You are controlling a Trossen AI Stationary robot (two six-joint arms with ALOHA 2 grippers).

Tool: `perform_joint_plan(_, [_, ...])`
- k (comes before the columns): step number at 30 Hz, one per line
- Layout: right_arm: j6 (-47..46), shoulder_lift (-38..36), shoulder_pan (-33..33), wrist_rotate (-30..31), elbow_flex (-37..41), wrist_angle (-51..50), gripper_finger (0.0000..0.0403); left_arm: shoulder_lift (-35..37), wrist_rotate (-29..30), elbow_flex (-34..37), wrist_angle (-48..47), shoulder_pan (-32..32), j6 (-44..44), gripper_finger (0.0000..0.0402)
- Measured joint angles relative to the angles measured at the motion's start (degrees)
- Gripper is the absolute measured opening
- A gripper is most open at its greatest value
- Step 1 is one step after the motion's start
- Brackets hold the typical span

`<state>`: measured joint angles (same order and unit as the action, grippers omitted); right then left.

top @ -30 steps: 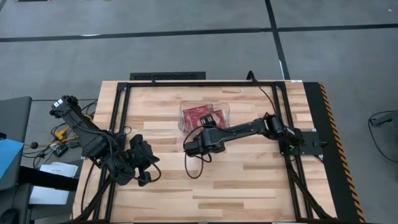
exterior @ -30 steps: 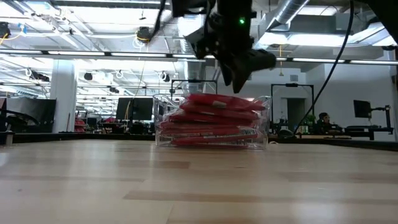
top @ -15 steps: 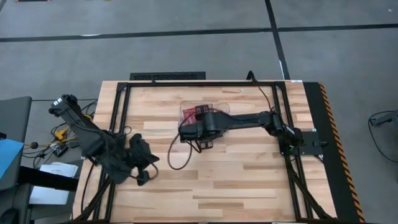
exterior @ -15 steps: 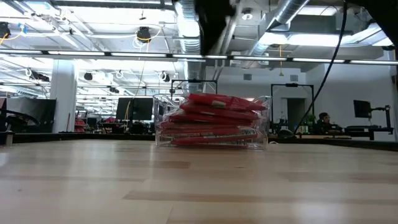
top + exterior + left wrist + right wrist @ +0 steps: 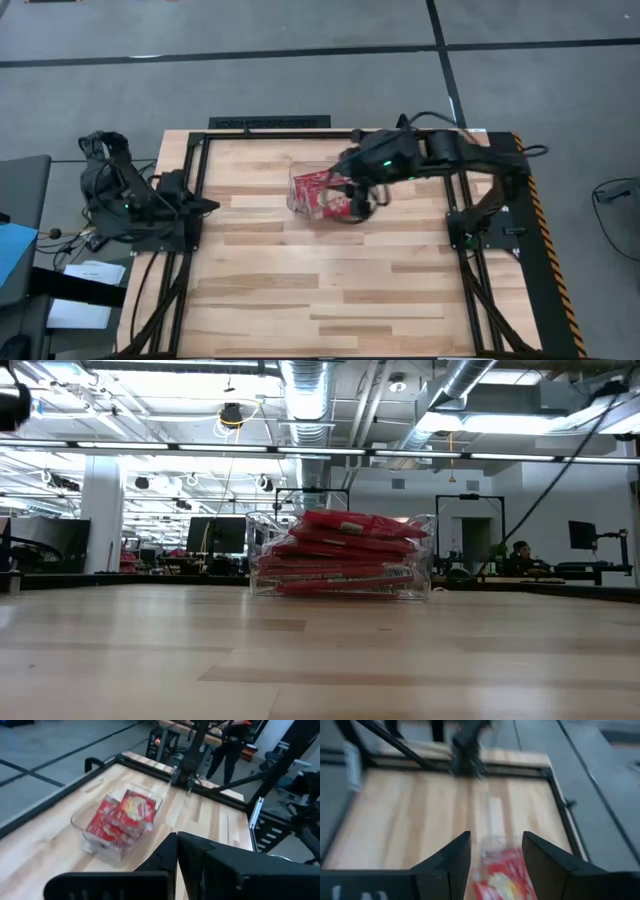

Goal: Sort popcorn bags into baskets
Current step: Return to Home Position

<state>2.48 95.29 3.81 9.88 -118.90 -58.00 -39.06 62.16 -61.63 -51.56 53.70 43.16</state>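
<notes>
The clear plastic basket stands on the far middle of the table, filled with a stack of red popcorn bags. In the low view the bags rise to the rim of the basket, the top one tilted. My right gripper hangs open and empty above the basket's right part; its wrist view looks down past the gripper onto a red bag. My left gripper is shut and empty at the table's left edge, and its wrist view shows the gripper far from the bags.
A black metal frame runs round the table's edges, and both arm bases sit on it. A loose cable hangs from the right arm beside the basket. Bare wood fills the near half of the table.
My right gripper has risen from low over the middle of the table and shifted slightly toward the far side, ending above the basket, out of the low view. My left arm has pulled back from the near left of the table to its left edge. The basket has stayed put.
</notes>
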Motion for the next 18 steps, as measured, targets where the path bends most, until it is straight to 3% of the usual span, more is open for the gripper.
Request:
perform_joint_plan(5, [-1.10,-12.31,0.09,-2.13,20.08,9.96,0.0187,12.53,-0.56,12.50,6.85,0.12,0.04,0.0000])
perform_joint_plan(12, [-7.54,-30.93,-0.22,-2.16,53.71,36.71,0.0162,27.99,-2.33,27.25,24.76,0.08,-12.81,0.0000])
perform_joint_plan(18, [-12.53,-42.70,-0.41,-1.85,74.52,52.76,0.0147,37.92,-2.75,35.03,31.95,0.05,-22.83,0.0000])
